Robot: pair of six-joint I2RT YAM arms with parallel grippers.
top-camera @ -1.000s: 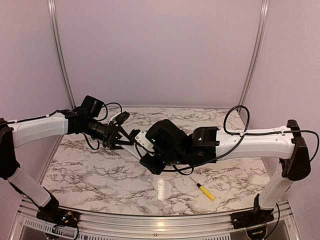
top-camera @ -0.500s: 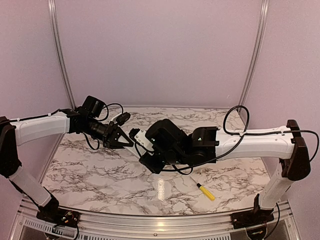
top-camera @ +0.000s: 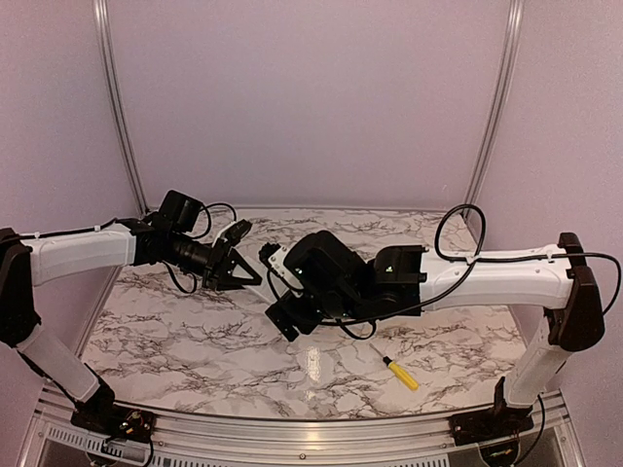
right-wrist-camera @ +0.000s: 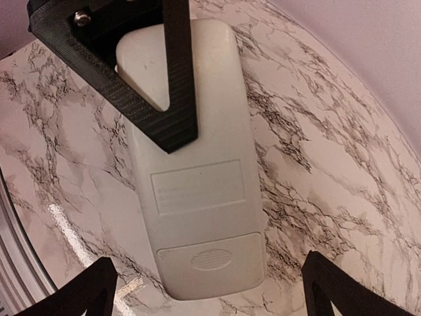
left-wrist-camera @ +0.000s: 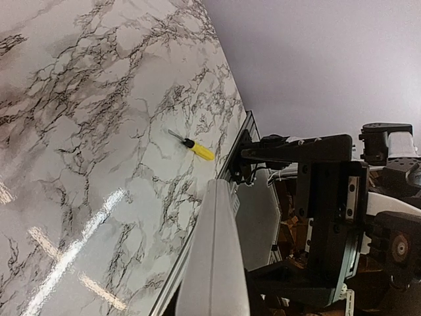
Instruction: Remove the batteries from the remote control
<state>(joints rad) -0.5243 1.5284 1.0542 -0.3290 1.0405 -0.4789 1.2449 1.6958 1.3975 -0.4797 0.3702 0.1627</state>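
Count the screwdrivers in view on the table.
1. The yellow-handled screwdriver lies loose on the marble table, front right, near the right arm's base. Others could be hidden beneath the arms at centre.

Left tool (top-camera: 251, 277) clamped shut, right tool (right-wrist-camera: 210, 289) spread wide

The remote control (right-wrist-camera: 194, 197) hangs above the table (top-camera: 195, 331), left of centre, one end clamped in the left gripper (top-camera: 243, 275). The right gripper (right-wrist-camera: 210, 289) sits just right of it, fingers (right-wrist-camera: 85, 296) spread either side of its other end, apart from it. The screwdriver (top-camera: 401, 373) lies on the table front-right, well apart
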